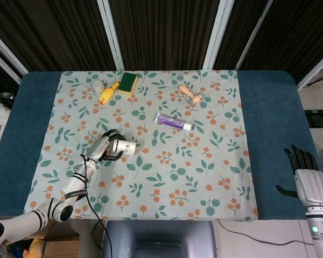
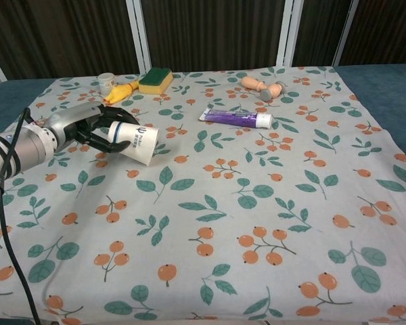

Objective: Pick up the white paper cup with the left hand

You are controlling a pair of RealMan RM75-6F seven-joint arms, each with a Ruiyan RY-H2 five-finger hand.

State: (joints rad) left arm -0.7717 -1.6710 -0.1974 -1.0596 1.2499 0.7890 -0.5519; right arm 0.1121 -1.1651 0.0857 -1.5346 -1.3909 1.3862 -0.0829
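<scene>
The left hand (image 2: pixel 88 128) wraps its dark fingers (image 2: pixel 105 139) around the white paper cup with a blue logo (image 2: pixel 135 141), held on its side, rim pointing away from the wrist. The right hand (image 1: pixel 307 180), far across the floral tablecloth (image 1: pixel 204 172), has fingers spread and holds nothing.
</scene>
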